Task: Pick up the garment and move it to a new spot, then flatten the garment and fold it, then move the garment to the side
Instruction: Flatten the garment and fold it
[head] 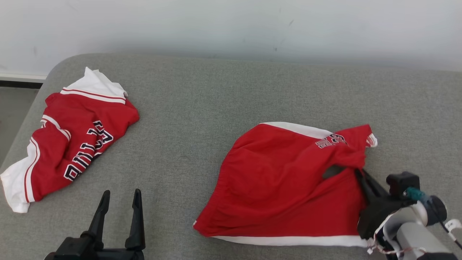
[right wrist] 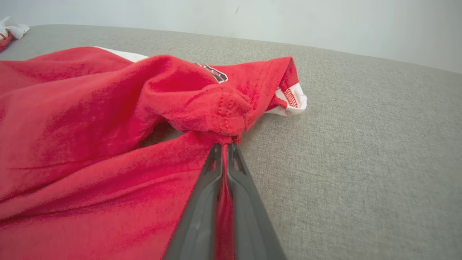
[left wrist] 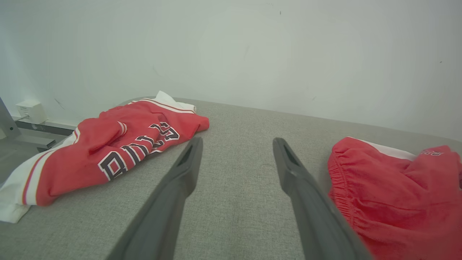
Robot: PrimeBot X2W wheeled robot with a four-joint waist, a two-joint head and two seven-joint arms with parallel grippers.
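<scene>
Head view: a grey cloth-covered table stands against a pale wall, with two red garments lying well apart on it. The red shorts, trimmed in white along the near and far edges, lie rumpled on the right half of the table, toward the near side. The right pincer reaches in from the near right, its two dark fingers pressed together on a bunched fold at the shorts' right edge. In the right wrist view the pincer pinches a thin ridge of red cloth between its tips, and the shorts rise in a hump just beyond them. A red jersey with dark lettering and white bands lies crumpled at the far left corner. The left pincer sits at the near left, fingers spread, touching nothing; its wrist view shows the pincer over bare table between the jersey and the shorts.
</scene>
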